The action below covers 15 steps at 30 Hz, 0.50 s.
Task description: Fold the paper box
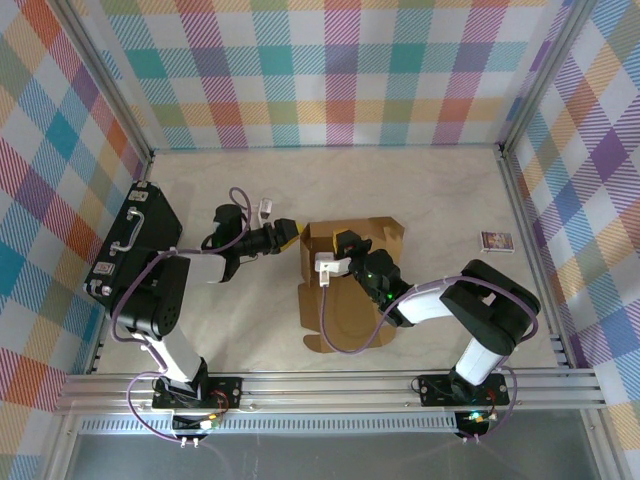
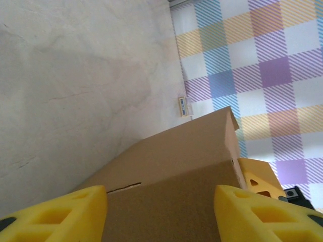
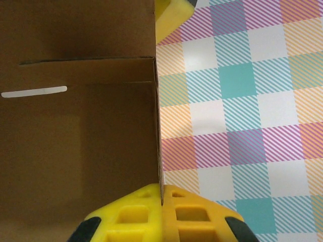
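Mid-fold: paper box (image 1: 350, 315) half-raised at table (image 1: 430, 190) centre. Right gripper (image 3: 161, 189) pinched onto an upright wall's edge; left gripper (image 2: 161, 201) open, straddling the left wall. Next, probably: close left, tip that wall inward.

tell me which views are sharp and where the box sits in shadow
top external: even light, sharp on the box; left wrist: left fingers a bit soft up close, table bright; right wrist: box inside dark, one bright slit, wall crisp
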Available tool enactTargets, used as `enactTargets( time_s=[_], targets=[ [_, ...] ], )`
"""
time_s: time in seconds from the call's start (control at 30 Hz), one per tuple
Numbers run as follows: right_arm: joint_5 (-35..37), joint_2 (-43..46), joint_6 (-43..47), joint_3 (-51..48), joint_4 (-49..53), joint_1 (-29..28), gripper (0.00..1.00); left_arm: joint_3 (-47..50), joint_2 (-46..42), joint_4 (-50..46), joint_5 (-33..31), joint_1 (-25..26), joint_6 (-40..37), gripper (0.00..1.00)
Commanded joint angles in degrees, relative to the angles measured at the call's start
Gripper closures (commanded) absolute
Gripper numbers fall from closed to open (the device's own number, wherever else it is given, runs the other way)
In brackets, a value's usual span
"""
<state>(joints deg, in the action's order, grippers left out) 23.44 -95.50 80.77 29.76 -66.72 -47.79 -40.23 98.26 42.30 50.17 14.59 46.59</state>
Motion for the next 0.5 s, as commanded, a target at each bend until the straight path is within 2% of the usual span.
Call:
enactTargets(
  time_s=[0.0,0.13,0.2,0.33,0.37,0.47],
  targets=[
    [0.4,-0.69,-2.37,0.7,2.73,0.33,1.0,1.78,2.34,8.35,3.79,1.03,2.98,0.44],
    [0.11,-0.04,-2.89,0.81,3.39,0.32,1.0,3.2,2.95,7.52,3.14,1.64,-0.15,0.46],
    [0.03,0.27,-3.21,0.81,4.01,0.37,1.0,3.6,1.65,2.34,1.44,2.08,-4.61,0.47],
    [-0.32,0.74,-4.29,0.79,5.24,0.51,1.0,0.44,-3.52,-20.52,-7.77,5.88,-20.4,0.46],
    [-0.44,0.76,-4.46,0.82,5.38,0.44,1.0,-0.52,-4.37,-23.78,-9.85,7.04,-23.02,0.45],
    [-0.72,0.99,-4.9,0.82,5.98,0.58,1.0,-1.23,-4.72,-24.38,-11.18,8.83,-24.82,0.44]
  ],
)
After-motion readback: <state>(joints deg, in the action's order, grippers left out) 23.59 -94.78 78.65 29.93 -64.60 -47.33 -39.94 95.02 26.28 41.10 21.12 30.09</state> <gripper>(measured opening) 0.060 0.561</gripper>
